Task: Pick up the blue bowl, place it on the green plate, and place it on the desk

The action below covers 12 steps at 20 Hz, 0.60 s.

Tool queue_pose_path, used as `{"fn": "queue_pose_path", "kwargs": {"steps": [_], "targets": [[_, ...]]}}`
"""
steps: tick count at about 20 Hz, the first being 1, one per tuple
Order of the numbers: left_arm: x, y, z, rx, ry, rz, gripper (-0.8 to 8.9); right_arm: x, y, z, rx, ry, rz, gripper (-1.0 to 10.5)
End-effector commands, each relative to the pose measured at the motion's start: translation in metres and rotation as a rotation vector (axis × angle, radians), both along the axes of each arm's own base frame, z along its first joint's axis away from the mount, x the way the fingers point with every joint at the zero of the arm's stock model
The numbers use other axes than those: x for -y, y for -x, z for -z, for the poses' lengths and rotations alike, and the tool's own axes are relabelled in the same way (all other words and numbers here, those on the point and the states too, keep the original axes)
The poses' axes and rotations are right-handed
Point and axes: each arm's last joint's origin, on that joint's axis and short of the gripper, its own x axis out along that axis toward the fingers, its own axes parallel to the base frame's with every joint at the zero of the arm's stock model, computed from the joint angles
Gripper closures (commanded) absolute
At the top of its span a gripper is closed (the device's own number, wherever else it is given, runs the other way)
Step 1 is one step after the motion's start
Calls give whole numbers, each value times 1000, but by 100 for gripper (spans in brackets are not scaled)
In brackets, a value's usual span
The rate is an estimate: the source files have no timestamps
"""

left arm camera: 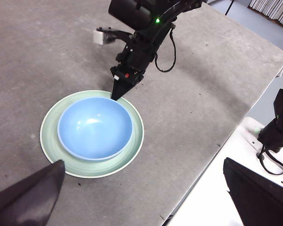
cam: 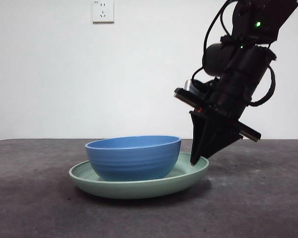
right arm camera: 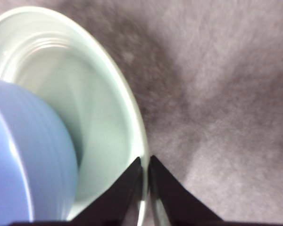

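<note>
The blue bowl (cam: 133, 157) already sits upright inside the green plate (cam: 191, 174), a little off-centre, and the plate sits tilted, its right side raised, on the worktop (cam: 268, 198), well in from its edges as the left wrist view shows. The right hand (cam: 194, 159) is down at the plate's rim on the side away from the bowl; in the right wrist view its two jaws are nearly pressed together with the thin rim of the green plate (right arm camera: 108, 108) running into the narrow gap between them, so it appears to be pinching the rim, though actual contact is hard to confirm. The left hand (left arm camera: 141, 197) hangs high above the worktop, jaws spread wide and holding nothing. Judging by this, the bowl-on-plate step is done and the step in hand is handling the loaded plate so that it ends up resting on the worktop. The next move calls for a firm hold on that rim and a level, slow motion: the glossy blue bowl (right arm camera: 23, 160) rests loose and could slide or tip if the plate tilts further.
</note>
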Motion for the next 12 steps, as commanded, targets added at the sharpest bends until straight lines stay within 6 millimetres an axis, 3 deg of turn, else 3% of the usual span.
{"fn": "queue_pose_path", "kwargs": {"steps": [1, 12], "targets": [[1, 0, -3, 12, 11, 9, 32, -7, -6, 5, -5, -26, -11, 935], [-1, 3, 2, -27, -35, 14, 32, -17, -5, 6, 51, 20, -22, 934]]}}
